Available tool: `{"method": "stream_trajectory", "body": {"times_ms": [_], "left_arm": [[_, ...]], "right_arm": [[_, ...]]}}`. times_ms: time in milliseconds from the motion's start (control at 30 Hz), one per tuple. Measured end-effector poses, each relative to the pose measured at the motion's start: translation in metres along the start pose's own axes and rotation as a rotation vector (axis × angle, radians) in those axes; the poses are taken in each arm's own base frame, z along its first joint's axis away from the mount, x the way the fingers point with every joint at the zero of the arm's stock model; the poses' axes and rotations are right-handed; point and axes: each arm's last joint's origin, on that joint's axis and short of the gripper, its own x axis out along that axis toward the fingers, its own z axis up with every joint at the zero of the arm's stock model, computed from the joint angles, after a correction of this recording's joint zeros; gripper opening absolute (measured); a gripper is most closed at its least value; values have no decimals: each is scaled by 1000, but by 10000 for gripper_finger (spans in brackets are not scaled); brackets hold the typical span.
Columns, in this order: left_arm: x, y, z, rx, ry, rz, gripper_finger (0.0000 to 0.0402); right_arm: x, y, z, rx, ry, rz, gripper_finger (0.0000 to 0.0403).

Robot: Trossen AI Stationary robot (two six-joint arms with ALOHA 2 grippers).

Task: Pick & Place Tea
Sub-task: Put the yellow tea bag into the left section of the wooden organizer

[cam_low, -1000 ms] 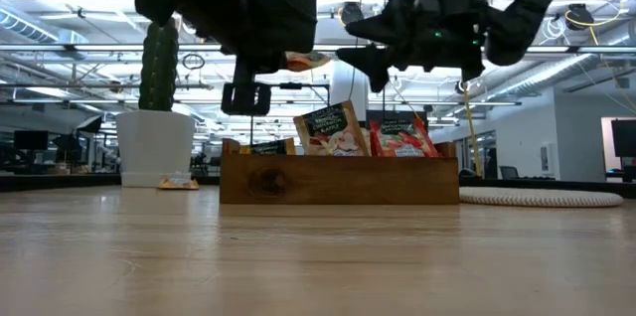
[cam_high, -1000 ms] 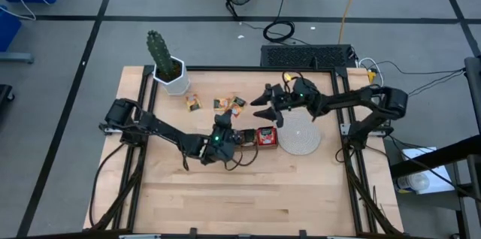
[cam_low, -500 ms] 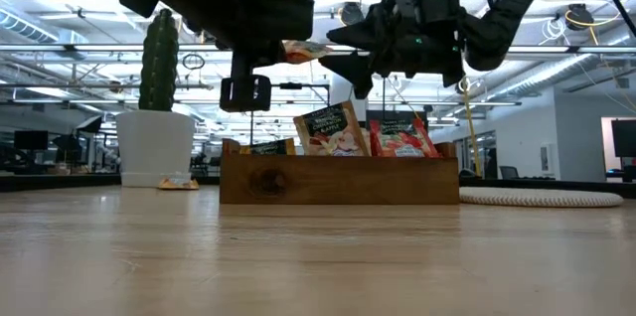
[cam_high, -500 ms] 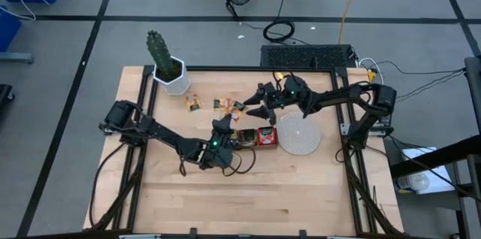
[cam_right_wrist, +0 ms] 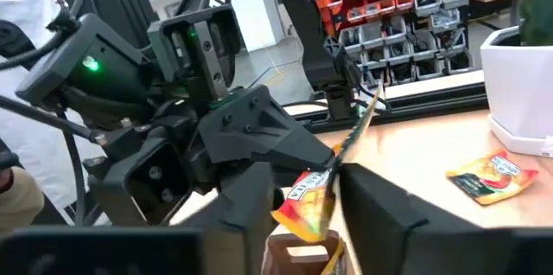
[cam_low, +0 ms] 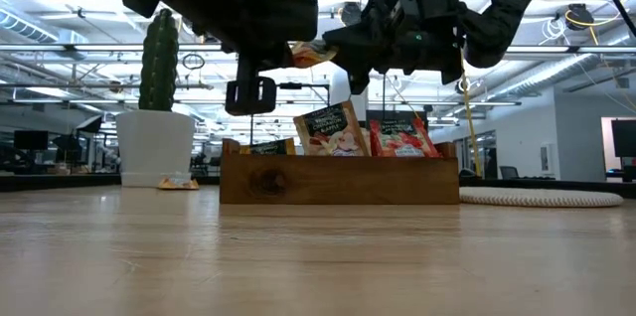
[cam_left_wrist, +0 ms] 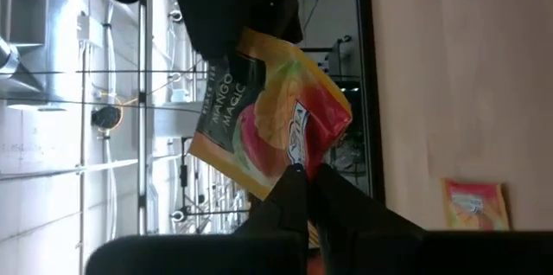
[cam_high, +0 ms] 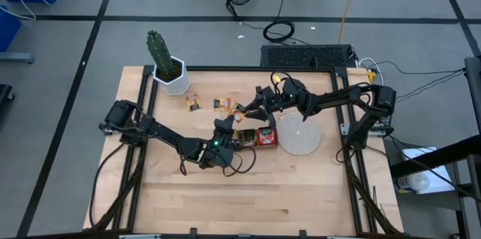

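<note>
The dark left arm is stretched from the table's left edge toward the middle, and its left gripper (cam_high: 223, 128) is raised above the brown three-compartment wooden tray (cam_low: 338, 179). Its fingers are pressed together on one corner of a yellow-orange and red tea sachet with a dark printed band (cam_left_wrist: 270, 124), which is held up in the air. The dark right arm is reached in from the table's right side, bent at the elbow, and its right gripper (cam_high: 253, 104) is brought up to the same sachet from the other side. The right fingers (cam_right_wrist: 251, 190) are seen standing on either side of the sachet's edge, partly apart; whether the sachet is already pinched by them cannot be told.

In the low view, both grippers are shown meeting above the tray, with the sachet (cam_low: 310, 54) between them and well clear of the tray's rim. A tan sachet (cam_low: 334, 129) and a red sachet (cam_low: 398, 136) are seen standing upright in the tray, which the high view shows only from above.

In the high view, the loose sachets lying flat on the wooden table (cam_high: 301, 186) are shown: one (cam_high: 193, 103) near the white hexagonal pot with a green cactus (cam_high: 170, 76), another (cam_high: 222, 104) farther along. The round whitish woven disc (cam_high: 300, 136) lies just beside the tray's right end.

In the left wrist view, the sachet's printed face is shown, and another sachet (cam_left_wrist: 473, 205) flat on the table.
</note>
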Motion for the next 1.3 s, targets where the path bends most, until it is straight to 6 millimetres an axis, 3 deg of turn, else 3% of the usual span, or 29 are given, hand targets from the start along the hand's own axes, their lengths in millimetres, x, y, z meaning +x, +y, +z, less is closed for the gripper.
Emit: {"method": "stream_trajectory", "body": {"times_ms": [167, 267, 400, 567, 700, 833, 1000, 1133, 1300], "left_arm": [[0, -1, 2, -45, -53, -34, 19], [0, -1, 3, -130, -90, -62, 51], [-7, 7, 4, -390, -110, -68, 102], [-33, 49, -4, -645, -270, -187, 177], [-48, 83, -34, -797, -352, -354, 222], [-53, 98, -78, -944, -358, -442, 233], [-50, 91, -127, -1132, -363, -416, 215], [-44, 75, -152, -1296, -402, -373, 194], [-39, 54, -170, -1392, -434, -317, 174]], "right_arm": [[0, 0, -2, -21, 14, -5, 16], [0, -1, -2, -27, 13, -8, 3], [-1, -1, -1, -28, 12, -11, 1], [-4, 2, 8, -59, -10, -33, 0], [-9, 9, 20, -95, -35, -41, 0], [-9, 24, 30, -142, 35, -88, 0], [18, 57, 31, -260, 261, -141, 0], [45, 78, 19, -372, 369, -151, 0], [76, 76, 2, -420, 391, -160, 0]]}}
